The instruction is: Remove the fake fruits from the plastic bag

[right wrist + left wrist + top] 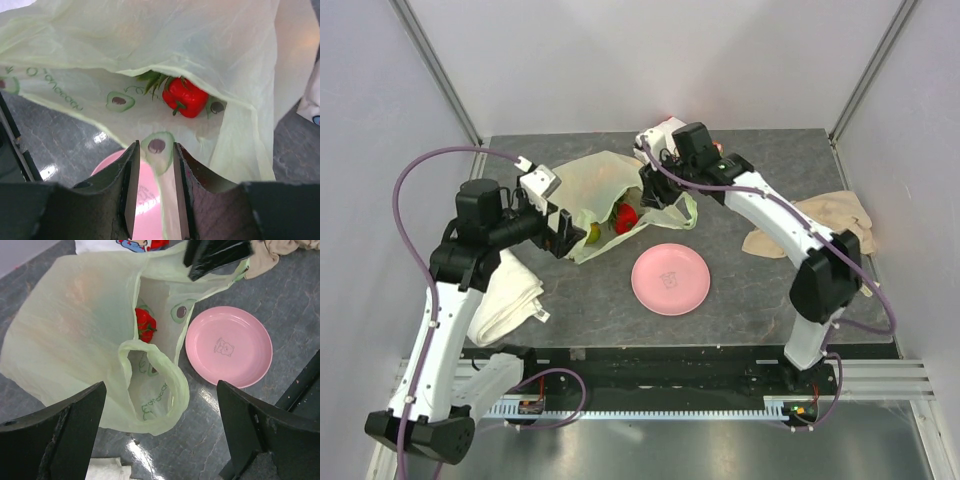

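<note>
Right gripper [154, 150] hovers above the bag [605, 180] rim, jaws narrowly apart with nothing between them, probably to hold the mouth up. Left gripper [161, 385] hovers over the mouth, jaws spread wide, probably to reach in. Pepper [185, 96] lies inside the bag, on the table [760, 300] beside the plate [670, 280].

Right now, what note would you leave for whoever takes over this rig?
Left gripper: jaws wide open, empty, above the handle loop of the translucent pale-green plastic bag.
Right gripper: jaws narrowly apart above the bag's rim, not clamped.
Glossy red plastic pepper and a yellow plastic fruit lie inside the bag's mouth.
Done: no fruit seen outside; round pink plate bare.
To do: take out every fruit.
</note>
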Robot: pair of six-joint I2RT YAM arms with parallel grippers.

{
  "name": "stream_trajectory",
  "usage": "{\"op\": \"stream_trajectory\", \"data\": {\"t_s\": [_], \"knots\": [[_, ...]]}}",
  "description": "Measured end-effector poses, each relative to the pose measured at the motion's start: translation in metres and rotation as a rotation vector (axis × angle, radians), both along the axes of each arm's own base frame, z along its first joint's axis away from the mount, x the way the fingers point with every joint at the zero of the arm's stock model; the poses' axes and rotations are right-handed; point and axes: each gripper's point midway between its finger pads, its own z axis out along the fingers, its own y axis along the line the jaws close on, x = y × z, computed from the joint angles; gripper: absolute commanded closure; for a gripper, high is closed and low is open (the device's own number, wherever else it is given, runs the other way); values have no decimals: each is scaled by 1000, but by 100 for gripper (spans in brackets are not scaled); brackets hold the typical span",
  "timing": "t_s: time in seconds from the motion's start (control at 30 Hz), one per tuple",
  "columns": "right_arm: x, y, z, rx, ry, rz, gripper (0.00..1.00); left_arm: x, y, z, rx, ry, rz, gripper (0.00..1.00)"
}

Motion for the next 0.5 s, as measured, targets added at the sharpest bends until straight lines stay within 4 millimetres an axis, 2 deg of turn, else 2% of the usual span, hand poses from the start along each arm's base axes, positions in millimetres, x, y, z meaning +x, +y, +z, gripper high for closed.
{"op": "stream_trajectory", "data": {"t_s": [0.2, 0.27, 0.37, 0.4, 0.43, 0.5], "knots": [[26, 27, -44, -29, 71, -4, 62, -3, -17, -13, 48, 25, -88, 1], [32, 33, -54, -32, 89, -9, 62, -3, -24, -19, 78, 29, -121, 5], [44, 43, -67, -31, 105, -24, 61, 0, -32, -32, 140, 39, -151, 32], [52, 47, -69, -26, 99, -36, 60, 3, -32, -39, 170, 39, -151, 63], [58, 50, -70, -22, 93, -45, 60, 6, -32, -47, 200, 42, -149, 77], [77, 59, -67, -10, 61, -69, 60, 10, -23, -63, 267, 52, -124, 98]]}}
